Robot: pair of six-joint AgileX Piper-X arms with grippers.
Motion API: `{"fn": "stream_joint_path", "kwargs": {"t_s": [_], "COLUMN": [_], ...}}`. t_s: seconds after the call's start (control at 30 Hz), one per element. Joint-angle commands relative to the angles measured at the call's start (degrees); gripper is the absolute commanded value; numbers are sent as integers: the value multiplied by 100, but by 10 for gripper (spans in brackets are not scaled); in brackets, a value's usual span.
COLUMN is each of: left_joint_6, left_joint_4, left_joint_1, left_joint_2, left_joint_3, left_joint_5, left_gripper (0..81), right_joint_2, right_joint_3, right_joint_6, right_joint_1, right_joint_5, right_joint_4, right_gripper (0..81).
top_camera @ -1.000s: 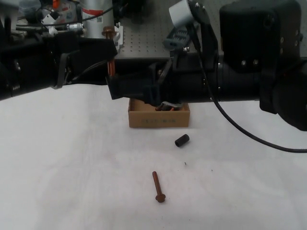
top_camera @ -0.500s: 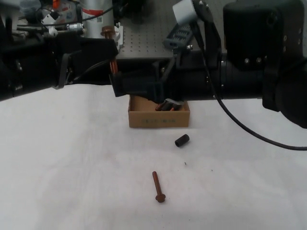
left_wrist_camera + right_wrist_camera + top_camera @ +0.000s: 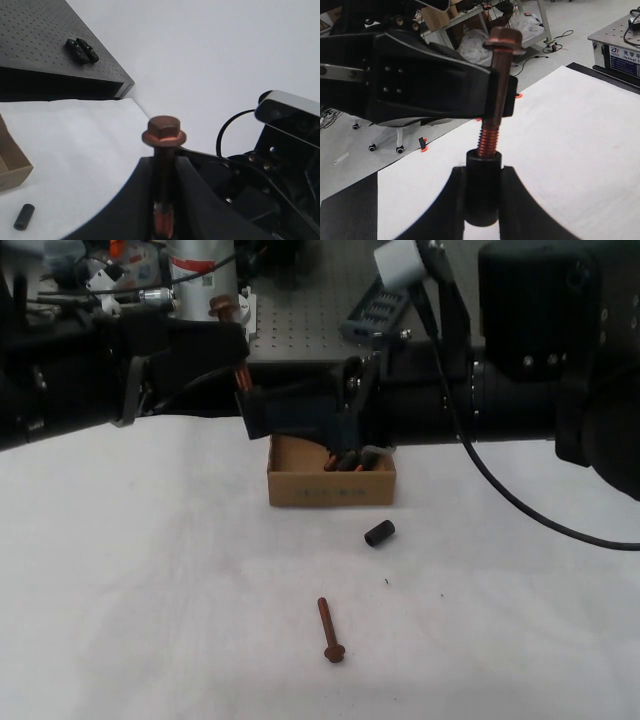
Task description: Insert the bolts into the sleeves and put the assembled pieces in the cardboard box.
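Left gripper: jaws narrow, clamped on the shank of a copper bolt. Holds it upright, hex head up and clear above the fingers, threads down.

Right gripper: jaws narrow, closed on a black sleeve. Holds it upright, open end up, directly beneath the bolt.

Right wrist view: threaded end of the bolt meets the sleeve's mouth, in line with it. Bare thread visible between the left gripper's fingers and the sleeve rim. Depth of entry: cannot tell.

High view: both grippers meet in the air above the far left corner of the cardboard box, off the bench.

Inside the box: assembled pieces lying toward the right half, dark sleeves with copper showing. Count: cannot tell.

On the white sheet, in front of the box:
- loose sleeve, lying on its side, near the box's right front corner, not touching it.
- loose bolt, lying flat, head toward the camera, nearer than the loose sleeve and well apart from it.

Behind the box: perforated plate.
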State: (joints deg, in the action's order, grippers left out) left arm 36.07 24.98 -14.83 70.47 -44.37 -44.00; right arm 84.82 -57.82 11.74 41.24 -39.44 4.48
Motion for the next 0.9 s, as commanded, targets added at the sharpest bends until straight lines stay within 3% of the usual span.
{"fn": "stream_joint_path", "kwargs": {"t_s": [0.0,0.3,0.47,0.87], "left_joint_6": [-182,-644,-1129,-1427], "left_joint_4": [-97,-436,-436,-436], "left_joint_1": [11,11,11,11], "left_joint_2": [-61,-61,-61,-61], "left_joint_3": [-13,-13,-13,-13], "left_joint_5": [-32,-57,-474,-188], "left_gripper": [6,6,6,6], "right_joint_2": [-97,-97,-97,-97], "right_joint_3": [-51,-125,-123,-123], "right_joint_6": [-288,-538,-538,-538], "right_joint_1": [-46,-46,-46,-65], "right_joint_5": [-247,-311,-158,115], "right_joint_4": [207,235,-45,-139], "right_gripper": [28,28,28,28]}}
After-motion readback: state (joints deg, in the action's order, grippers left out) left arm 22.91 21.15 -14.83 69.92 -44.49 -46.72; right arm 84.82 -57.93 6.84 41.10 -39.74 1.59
